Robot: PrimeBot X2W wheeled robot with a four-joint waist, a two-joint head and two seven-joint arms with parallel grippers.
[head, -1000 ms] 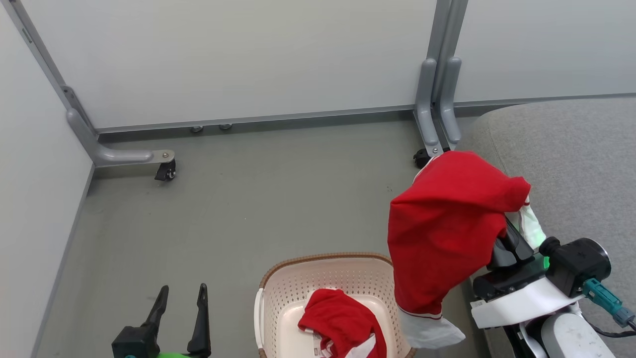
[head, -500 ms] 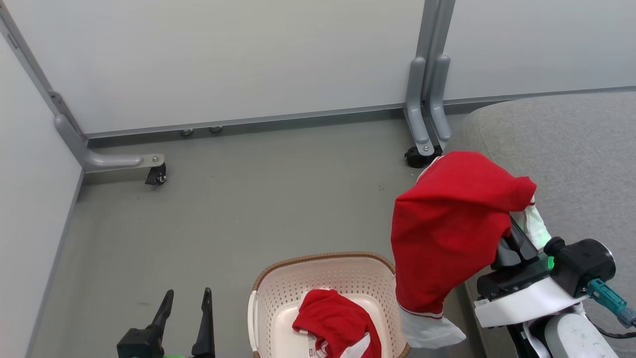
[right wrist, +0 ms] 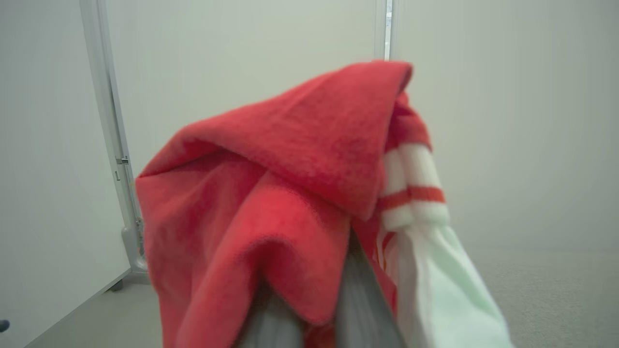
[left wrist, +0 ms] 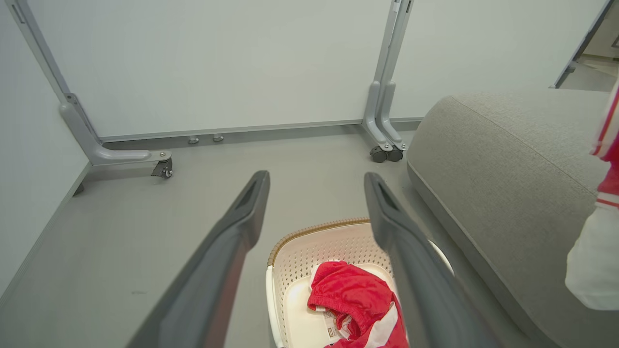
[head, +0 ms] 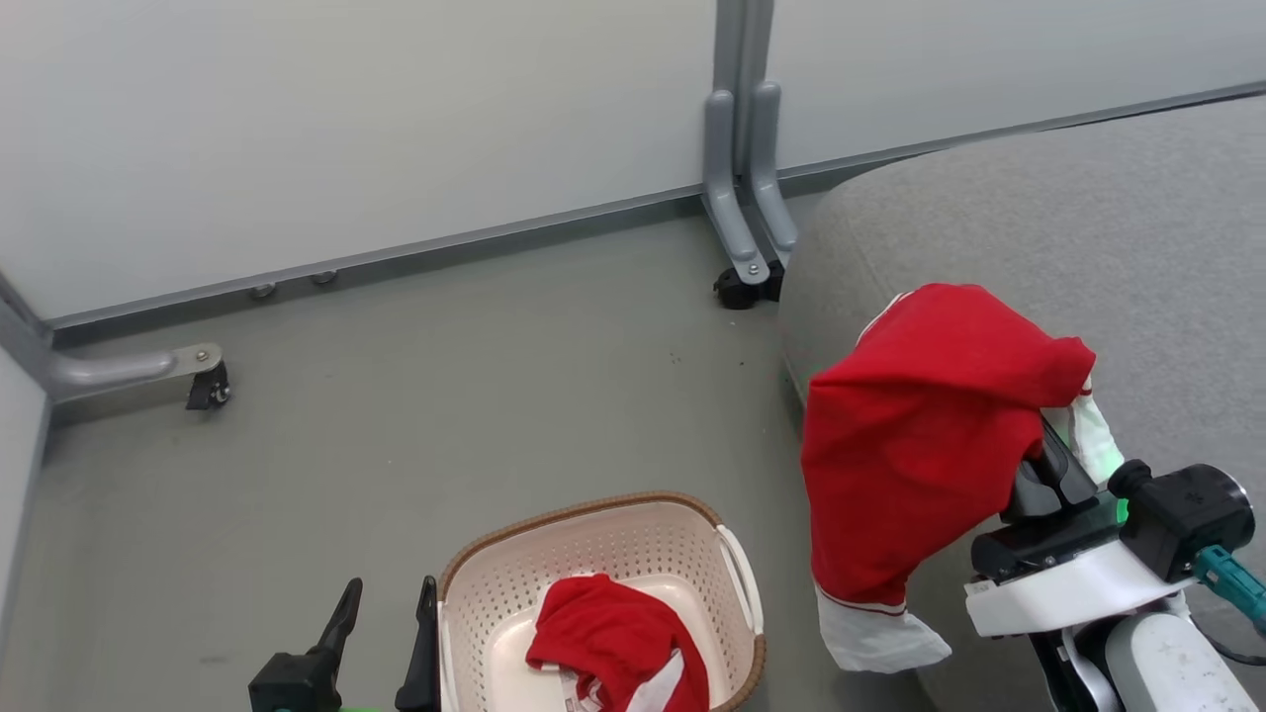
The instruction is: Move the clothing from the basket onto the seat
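A red garment with white trim (head: 920,435) hangs draped over my right gripper (head: 1039,465), which is shut on it above the left front edge of the light-grey seat (head: 1039,218). Its white hem dangles beside the seat's side. The right wrist view has the same cloth (right wrist: 290,159) covering the fingers (right wrist: 358,299). A second red garment (head: 613,643) lies crumpled in the cream basket (head: 593,514) on the floor, left of the seat. My left gripper (head: 386,613) stands open just left of the basket. In the left wrist view, its fingers (left wrist: 246,208) frame the basket (left wrist: 309,232) and the garment (left wrist: 353,295).
Pale partition panels close off the back. One grey caster foot (head: 742,277) stands by the seat's far corner and another (head: 198,381) at the left. Grey floor (head: 445,396) stretches between the basket and the panels.
The head camera has swung to the right, so the scene has shifted left. The held garment now hangs clear of the basket's right rim and more over the seat's edge. Both grippers keep their state.
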